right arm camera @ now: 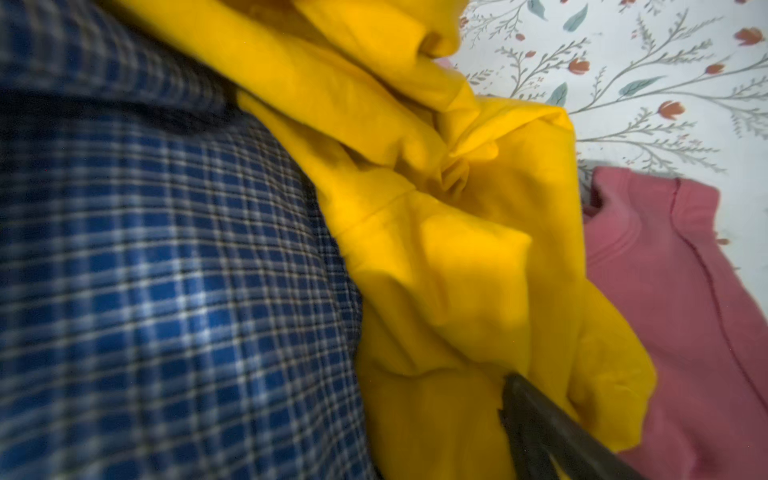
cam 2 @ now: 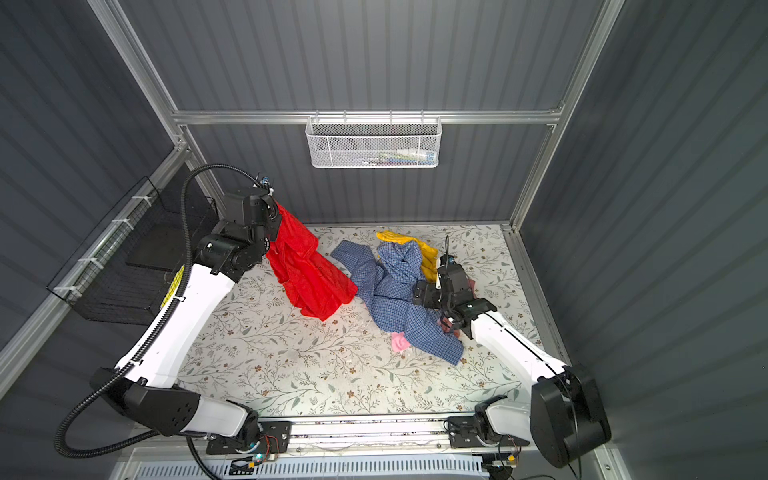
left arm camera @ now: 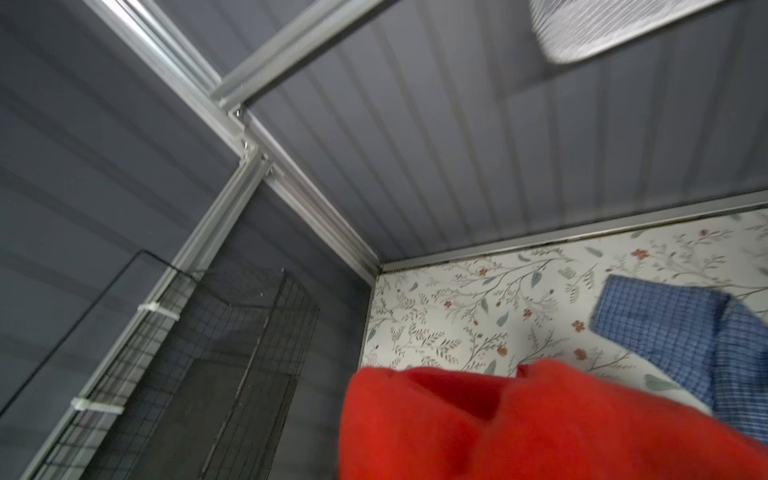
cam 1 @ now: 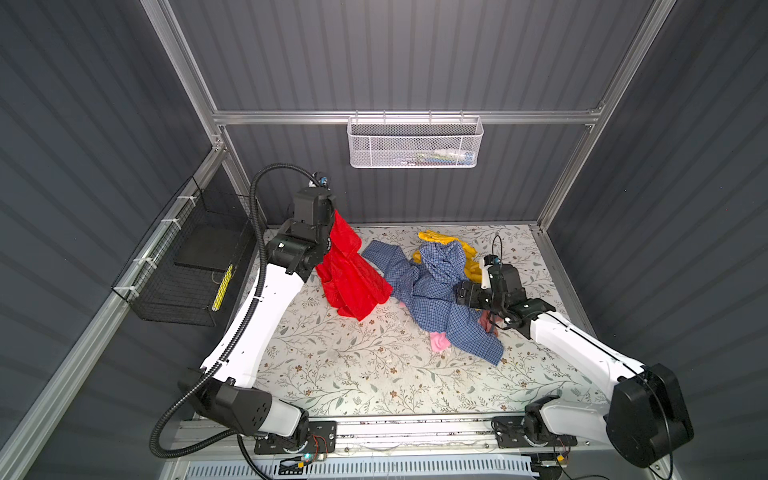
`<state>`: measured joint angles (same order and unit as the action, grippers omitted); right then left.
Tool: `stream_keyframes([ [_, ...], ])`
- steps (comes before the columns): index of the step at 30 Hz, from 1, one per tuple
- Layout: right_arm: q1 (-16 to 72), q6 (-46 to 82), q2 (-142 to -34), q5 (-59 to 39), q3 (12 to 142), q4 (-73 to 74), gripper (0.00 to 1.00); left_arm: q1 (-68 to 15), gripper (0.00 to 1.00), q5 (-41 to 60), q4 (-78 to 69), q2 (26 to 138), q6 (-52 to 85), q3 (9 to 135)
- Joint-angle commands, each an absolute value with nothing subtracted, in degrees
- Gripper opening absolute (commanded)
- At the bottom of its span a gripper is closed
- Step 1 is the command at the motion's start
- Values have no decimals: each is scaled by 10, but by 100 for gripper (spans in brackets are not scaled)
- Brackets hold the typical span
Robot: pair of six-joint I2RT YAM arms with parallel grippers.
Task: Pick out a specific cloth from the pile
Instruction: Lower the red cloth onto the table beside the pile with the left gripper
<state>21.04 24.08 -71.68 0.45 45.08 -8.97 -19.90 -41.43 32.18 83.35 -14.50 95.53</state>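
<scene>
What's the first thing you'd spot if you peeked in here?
The bright red cloth pops out first, hanging from the left hand at the back left of the flowery table. Next comes the blue checked shirt, sprawled over the pile to its right, with a yellow piece peeking out behind.

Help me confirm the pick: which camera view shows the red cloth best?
The top views: both show the whole red cloth, top raised at the left arm, lower end on the table. The left wrist view catches only a close-up fold; the right wrist view, none.
</scene>
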Motion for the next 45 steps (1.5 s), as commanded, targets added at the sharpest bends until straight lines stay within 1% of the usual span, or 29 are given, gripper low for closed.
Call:
stream_keyframes([
  [1,207,226,-712,18,448,-119,99,-153,0,-428,330,808,-110,929],
  [4,207,225,-709,12,447,-121,99,-127,0,-451,346,813,-120,915],
  [7,207,225,-709,32,446,-123,99,-98,0,-475,362,823,-127,911],
  [12,206,210,-746,81,462,-148,99,-59,0,-468,359,815,-126,895],
  [16,211,194,-768,68,479,-161,99,-48,0,-468,358,805,-121,888],
  [22,257,169,-751,67,487,-142,99,-22,0,-455,379,817,-108,909],
  [27,310,143,-754,95,517,-166,99,2,0,-460,403,855,-111,979],
  [31,321,152,-766,107,550,-198,99,2,0,-455,391,867,-132,1032],
  [33,321,156,-762,108,558,-204,99,1,0,-418,399,868,-130,1050],
  [36,321,157,-748,102,566,-206,99,1,0,-350,408,862,-116,1032],
  [40,322,158,-722,104,587,-220,99,-4,0,-320,435,871,-94,984],
  [42,322,153,-706,105,594,-220,99,-28,0,-342,439,874,-93,951],
  [45,321,147,-686,117,598,-237,99,-94,0,-415,418,874,-106,894],
])
